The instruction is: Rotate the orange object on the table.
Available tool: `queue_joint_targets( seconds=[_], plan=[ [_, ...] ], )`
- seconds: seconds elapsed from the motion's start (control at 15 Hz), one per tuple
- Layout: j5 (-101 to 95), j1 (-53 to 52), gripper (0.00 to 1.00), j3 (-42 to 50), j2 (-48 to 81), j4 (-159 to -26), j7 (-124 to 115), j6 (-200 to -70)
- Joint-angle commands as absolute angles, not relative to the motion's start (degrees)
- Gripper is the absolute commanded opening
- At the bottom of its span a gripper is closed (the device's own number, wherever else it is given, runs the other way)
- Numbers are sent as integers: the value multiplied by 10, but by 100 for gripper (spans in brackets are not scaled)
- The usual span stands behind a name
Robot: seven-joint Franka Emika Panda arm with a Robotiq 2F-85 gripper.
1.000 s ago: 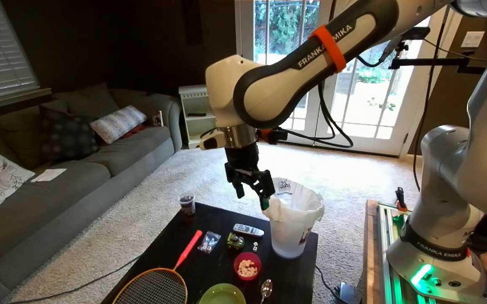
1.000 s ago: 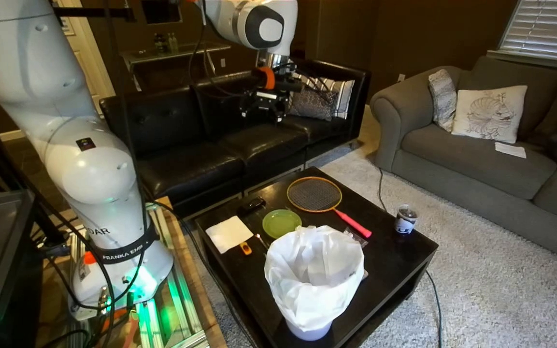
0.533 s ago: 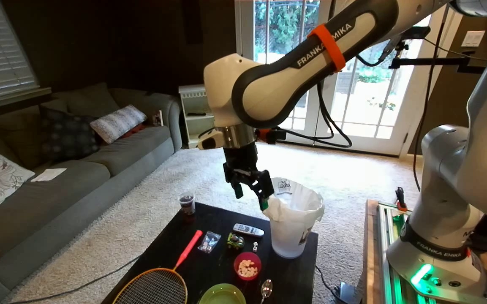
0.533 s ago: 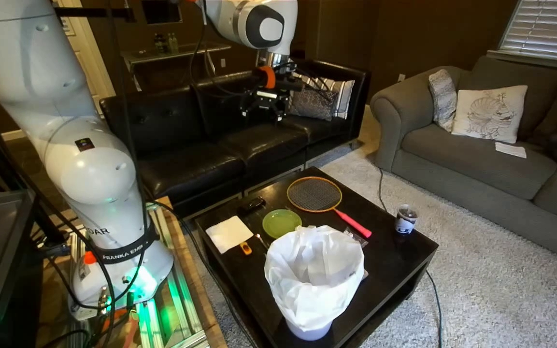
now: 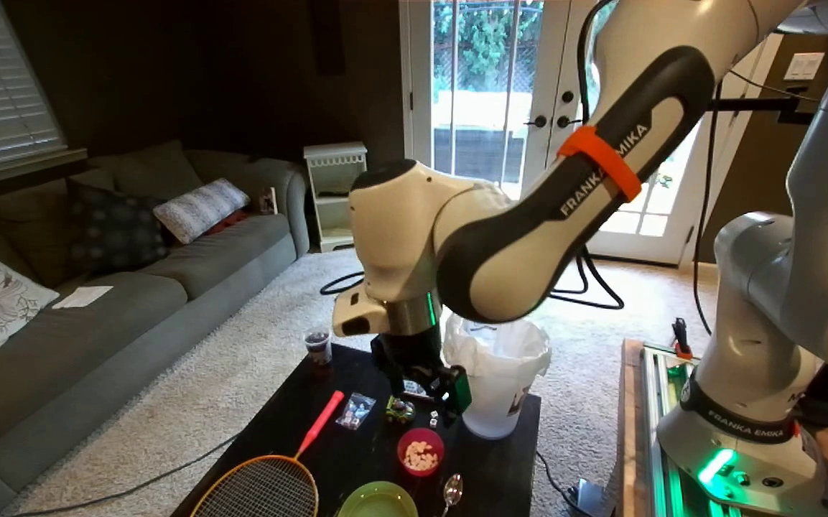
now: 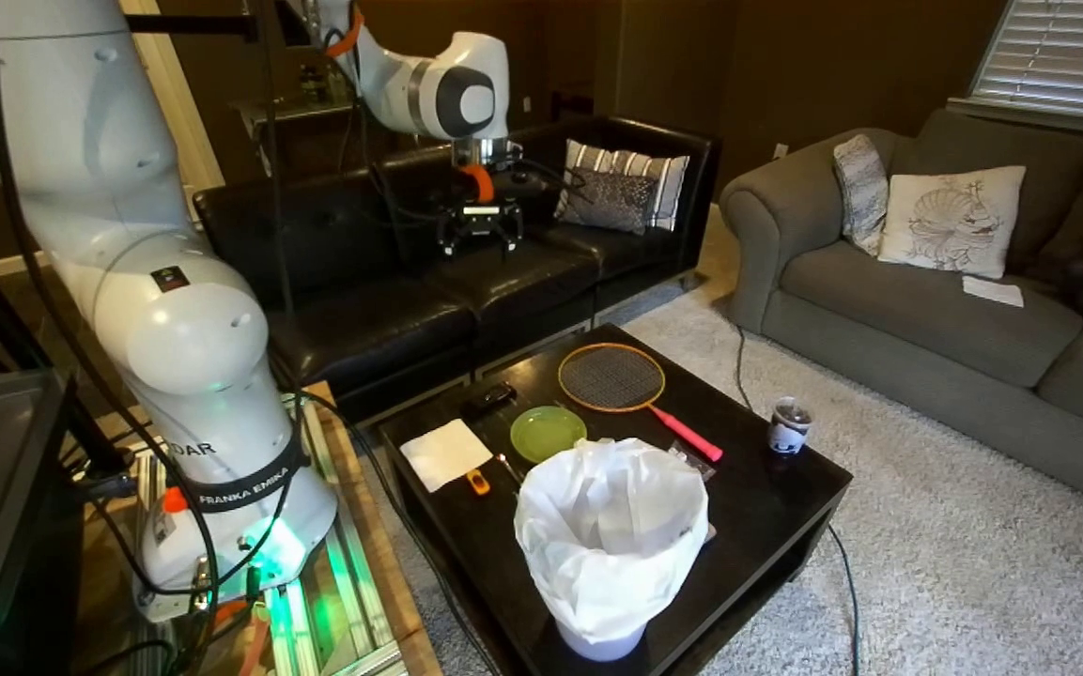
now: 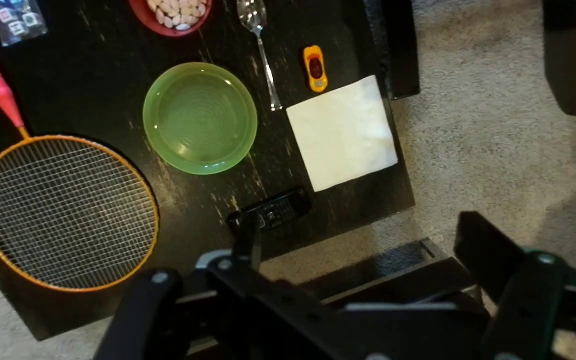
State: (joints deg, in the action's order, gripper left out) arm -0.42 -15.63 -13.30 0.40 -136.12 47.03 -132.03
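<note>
Bright glass doors (image 5: 482, 108) break a dark brown wall (image 5: 372, 86). A grey sofa (image 6: 917, 310) stands on pale carpet (image 5: 256, 337), near a black leather couch (image 6: 363, 305).

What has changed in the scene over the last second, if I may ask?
The arm has lowered the open gripper, as both exterior views show; in an exterior view it also shifted toward the picture's left. Nothing was taken hold of or let go. The small orange object, racket, green dish and white bucket stayed as they were on the table.
</note>
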Motion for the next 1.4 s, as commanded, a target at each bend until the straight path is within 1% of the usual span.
queue_joint_targets(
  seconds=[0.0,0.27,0.47,0.53,0.73,1.0,1.33],
  plan=[
    [-92,-160,100,-146,28,-1410,365,-1441],
    [-141,-150,100,-139,76,-1427,294,-1489],
    [-106,-130,100,-144,121,-1425,328,-1518],
    [-118,-134,100,-149,94,-1428,317,-1491],
    [-119,-123,100,-149,120,-1428,317,-1510],
    [-119,-123,100,-150,121,-1426,317,-1511],
    [-144,-142,100,-155,173,-1414,293,-1525]
  ],
)
